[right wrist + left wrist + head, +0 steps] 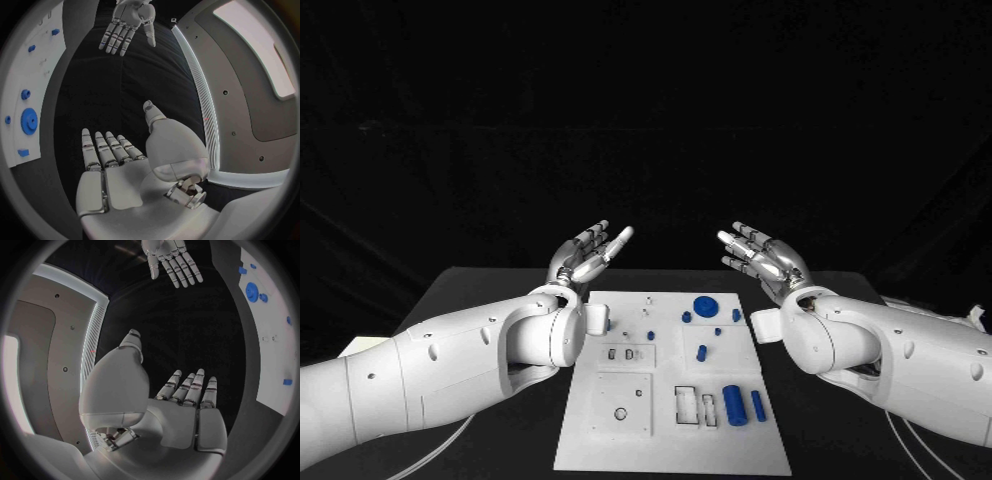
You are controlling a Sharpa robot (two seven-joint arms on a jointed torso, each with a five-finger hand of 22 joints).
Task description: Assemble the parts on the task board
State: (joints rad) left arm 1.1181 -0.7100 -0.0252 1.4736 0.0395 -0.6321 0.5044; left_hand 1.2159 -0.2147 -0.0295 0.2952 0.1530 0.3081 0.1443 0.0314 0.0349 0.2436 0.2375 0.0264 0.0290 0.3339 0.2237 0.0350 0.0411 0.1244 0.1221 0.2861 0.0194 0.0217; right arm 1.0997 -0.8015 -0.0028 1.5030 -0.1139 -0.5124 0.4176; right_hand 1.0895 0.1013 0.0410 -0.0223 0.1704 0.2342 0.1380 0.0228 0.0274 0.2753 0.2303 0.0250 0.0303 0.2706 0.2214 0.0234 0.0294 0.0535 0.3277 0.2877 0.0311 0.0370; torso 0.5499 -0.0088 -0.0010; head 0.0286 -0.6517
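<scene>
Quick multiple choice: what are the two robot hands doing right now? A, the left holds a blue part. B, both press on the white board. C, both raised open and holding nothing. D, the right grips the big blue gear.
C: the left robot hand and right robot hand hang open above the table, empty.

Dim scene, black backdrop. Light from above: task board (671,400) near both hands reads bright white, no glare. Left hand (587,251) and right hand (764,257) show soft sheen. Wrist views strongly fisheye; edges bend, dark rim, mild softness towards it.
</scene>
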